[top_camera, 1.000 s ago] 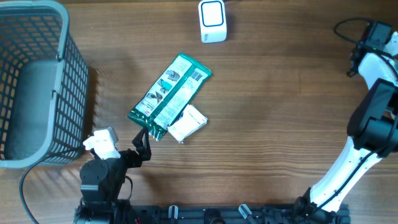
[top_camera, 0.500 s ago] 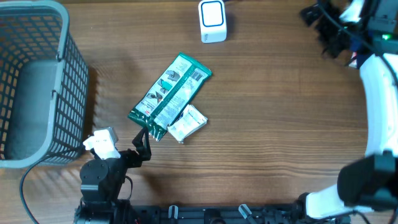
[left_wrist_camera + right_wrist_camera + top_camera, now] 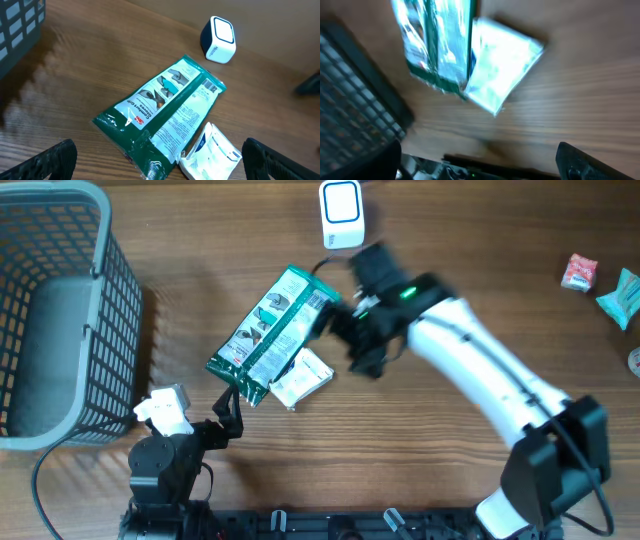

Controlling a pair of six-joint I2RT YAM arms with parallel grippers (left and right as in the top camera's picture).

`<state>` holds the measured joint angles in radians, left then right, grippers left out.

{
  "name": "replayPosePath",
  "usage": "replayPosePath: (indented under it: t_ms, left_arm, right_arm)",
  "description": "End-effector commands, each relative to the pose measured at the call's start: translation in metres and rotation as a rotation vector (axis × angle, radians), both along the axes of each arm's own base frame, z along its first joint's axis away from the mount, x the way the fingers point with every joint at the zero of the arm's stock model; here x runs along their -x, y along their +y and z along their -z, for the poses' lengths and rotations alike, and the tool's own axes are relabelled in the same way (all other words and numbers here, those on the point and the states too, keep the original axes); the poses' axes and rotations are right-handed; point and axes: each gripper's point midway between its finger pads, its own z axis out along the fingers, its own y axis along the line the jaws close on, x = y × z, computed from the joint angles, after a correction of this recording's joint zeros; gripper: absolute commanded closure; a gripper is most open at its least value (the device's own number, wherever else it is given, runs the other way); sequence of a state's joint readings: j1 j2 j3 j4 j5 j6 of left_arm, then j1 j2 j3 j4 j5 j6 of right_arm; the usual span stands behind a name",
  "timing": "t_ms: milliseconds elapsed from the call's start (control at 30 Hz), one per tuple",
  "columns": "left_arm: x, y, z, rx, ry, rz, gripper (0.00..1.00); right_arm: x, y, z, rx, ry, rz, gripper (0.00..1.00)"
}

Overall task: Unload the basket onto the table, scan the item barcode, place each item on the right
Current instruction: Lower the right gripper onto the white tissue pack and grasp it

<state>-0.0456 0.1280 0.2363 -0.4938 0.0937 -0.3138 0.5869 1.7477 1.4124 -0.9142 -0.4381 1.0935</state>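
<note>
Lying flat on the wooden desk [image 3: 450, 240], the long green package [image 3: 272, 335] sat on a slant near the middle, printed side up, its barcode [image 3: 212, 88] showing at the upper end, the end nearer the white scanner [image 3: 342, 213]. A smaller white packet [image 3: 302, 377] lay against the package's lower right edge. The scanner stood apart from both, near the far edge of the desk. The right gripper [image 3: 348, 340] hung just beside the package's upper end, its arm stretched across the desk from the right; whether it touched the package could not be told. Its fingers [image 3: 592, 162] stood spread wide at the bottom corners of the blurred right wrist view and grasped nothing. The left gripper [image 3: 229, 415] sat near the package's lower end, close to the near edge, its fingers [image 3: 45, 160] likewise released and empty. A grey mesh basket [image 3: 110, 330] stood at the left edge. Well off to the right lay a red packet [image 3: 578, 272] and a teal packet [image 3: 622, 298]
</note>
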Motion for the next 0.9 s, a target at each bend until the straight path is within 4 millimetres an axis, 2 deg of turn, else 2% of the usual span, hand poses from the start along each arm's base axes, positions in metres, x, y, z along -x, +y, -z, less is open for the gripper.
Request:
replayPosePath:
  t_ms: [0,100,267,467,633,700,767,833,867]
  left_arm:
    - [-0.001,0.003,0.001,0.003,-0.001,-0.021,0.0]
    - [-0.001,0.003,0.001,0.003,-0.001,-0.021,0.0]
    - [-0.001,0.003,0.001,0.003,-0.001,-0.021,0.0]
    - [-0.001,0.003,0.001,0.003,-0.001,-0.021,0.0]
    - [-0.001,0.003,0.001,0.003,-0.001,-0.021,0.0]
    - [-0.001,0.003,0.001,0.003,-0.001,-0.021,0.0]
    - [-0.001,0.003,0.001,0.003,-0.001,-0.021,0.0]
    - [-0.001,0.003,0.001,0.003,-0.001,-0.021,0.0]
    - [-0.001,0.003,0.001,0.003,-0.001,-0.021,0.0]
  right_arm:
    - [0.017,0.014,0.029,0.135,0.032,0.136,0.0]
    - [0.026,0.03,0.047,0.16,0.054,0.123,0.0]
    - [0.026,0.057,0.084,0.122,0.105,0.084,0.0]
    - [0.029,0.054,0.131,0.19,0.175,0.103,0.0]
    - [0.022,0.053,0.144,0.212,0.152,0.11,0.0]
    - [0.02,0.051,0.145,0.222,0.132,0.091,0.09]
    - [0.023,0.049,0.146,0.226,0.092,-0.019,0.16]
    - [0.028,0.036,0.149,0.28,0.068,-0.121,0.2]
    - [0.031,0.026,0.15,0.318,0.064,-0.166,0.27]
